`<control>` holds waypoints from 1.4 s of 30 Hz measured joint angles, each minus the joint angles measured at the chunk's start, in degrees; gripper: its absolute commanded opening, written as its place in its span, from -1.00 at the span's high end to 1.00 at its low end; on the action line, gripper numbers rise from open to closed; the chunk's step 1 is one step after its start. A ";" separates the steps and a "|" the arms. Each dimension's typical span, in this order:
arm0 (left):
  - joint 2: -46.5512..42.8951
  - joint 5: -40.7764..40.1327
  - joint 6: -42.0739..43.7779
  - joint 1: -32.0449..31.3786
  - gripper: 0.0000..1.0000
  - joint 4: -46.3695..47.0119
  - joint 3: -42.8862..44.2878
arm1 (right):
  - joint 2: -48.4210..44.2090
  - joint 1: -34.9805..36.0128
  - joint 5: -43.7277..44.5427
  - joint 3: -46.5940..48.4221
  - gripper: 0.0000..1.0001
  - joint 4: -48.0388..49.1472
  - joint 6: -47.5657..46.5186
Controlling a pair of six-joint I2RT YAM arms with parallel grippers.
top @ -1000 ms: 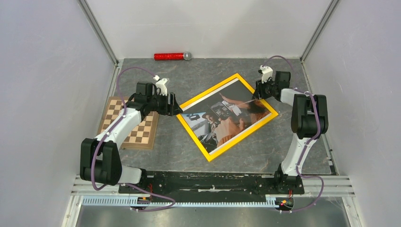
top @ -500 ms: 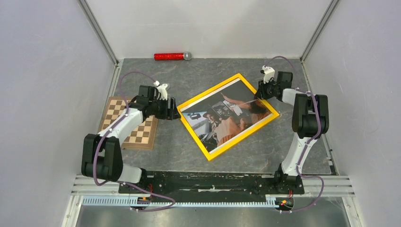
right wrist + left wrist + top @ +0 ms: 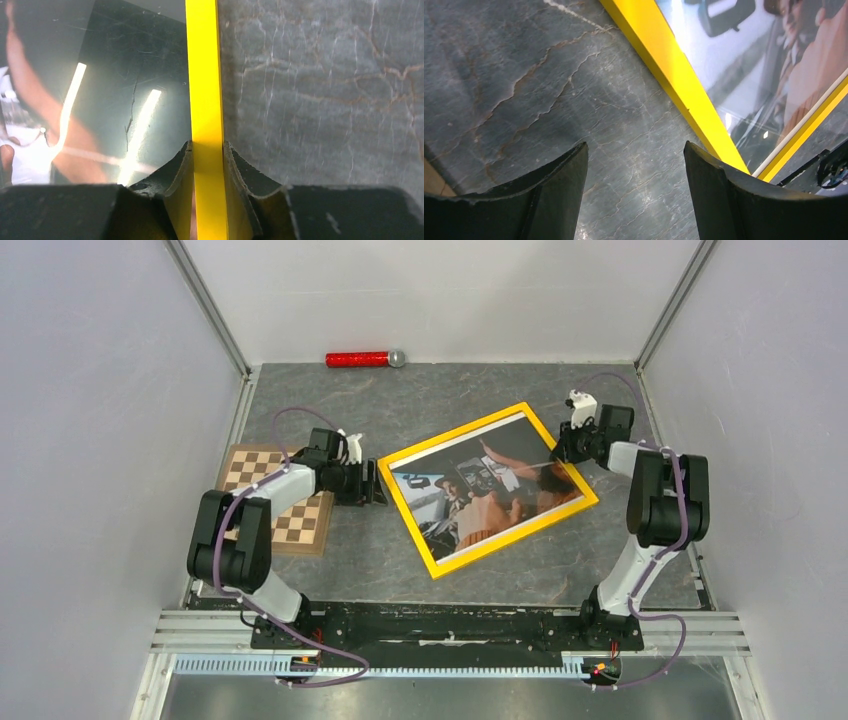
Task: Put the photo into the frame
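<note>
At the left side of the table (image 3: 400, 555) a brown-and-cream chessboard (image 3: 285, 515) is seen lying flat, with the left arm reaching over its inner edge. A red cylinder with a silver end (image 3: 362, 359) is found at the far edge, well apart from everything else. The left claw (image 3: 378, 483) is held low just beside the frame's left rail, and its fingers (image 3: 559, 185) are spread wide, with only bare grey stone shown between them. Nothing is gripped by it.

In the middle of the table the frame (image 3: 452, 433) is laid flat, turned askew to the table's edges. The photo (image 3: 480, 490) is seated inside it, face up, with its dark car scene bounded by the yellow rails on all four sides. Streaks of glare are seen across its surface in the right wrist view.

At the middle of the frame's right side the right claw (image 3: 560, 447) is pressed onto the yellow rail, which is pinched between the two fingertips (image 3: 182, 160), one on the photo side and one on the table side.
</note>
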 measured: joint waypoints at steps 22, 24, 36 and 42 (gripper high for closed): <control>8.39 -0.11 -5.33 -4.35 0.12 4.22 5.27 | -20.68 -0.61 2.86 -21.11 0.49 -3.93 5.99; 8.98 -0.46 -5.35 -4.31 0.21 4.09 5.73 | -21.59 -0.81 3.08 -21.88 0.44 -4.22 6.14; 15.21 -4.15 -5.35 -4.04 0.34 3.85 14.58 | -22.64 -1.03 2.60 -23.06 0.36 -3.76 8.55; 19.74 -7.41 -5.35 -4.00 0.33 4.04 21.27 | -19.15 -0.57 2.19 -20.15 0.36 -2.64 10.58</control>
